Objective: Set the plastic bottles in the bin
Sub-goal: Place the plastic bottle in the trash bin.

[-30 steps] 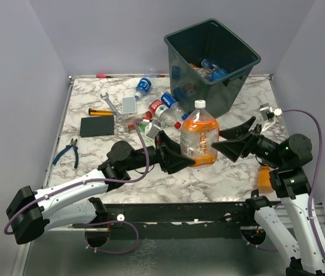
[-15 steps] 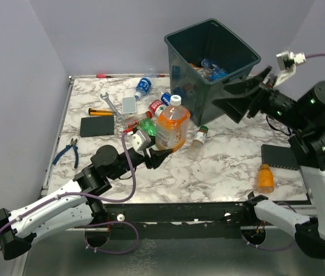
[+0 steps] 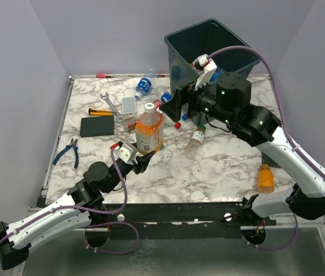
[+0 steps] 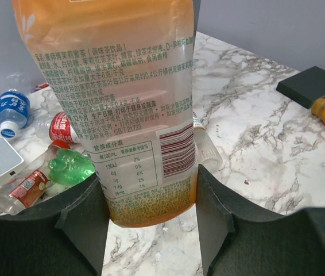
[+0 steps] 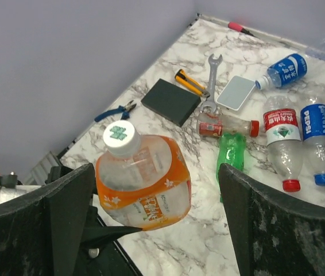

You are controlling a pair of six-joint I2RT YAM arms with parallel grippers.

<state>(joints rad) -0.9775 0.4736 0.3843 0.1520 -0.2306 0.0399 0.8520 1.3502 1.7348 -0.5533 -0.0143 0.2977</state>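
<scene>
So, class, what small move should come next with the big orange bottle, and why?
Probably bring the right gripper around the orange bottle and close. Its jaws stand open to the right of the cap, while the left gripper holds it upright by its base, short of the bin.

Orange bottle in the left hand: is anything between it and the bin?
Yes. The right hand, open, hangs between the orange bottle and the bin, just in front of the bin's near wall. The left hand grips the bottle upright. Small bottles lie on the table under that path.
</scene>
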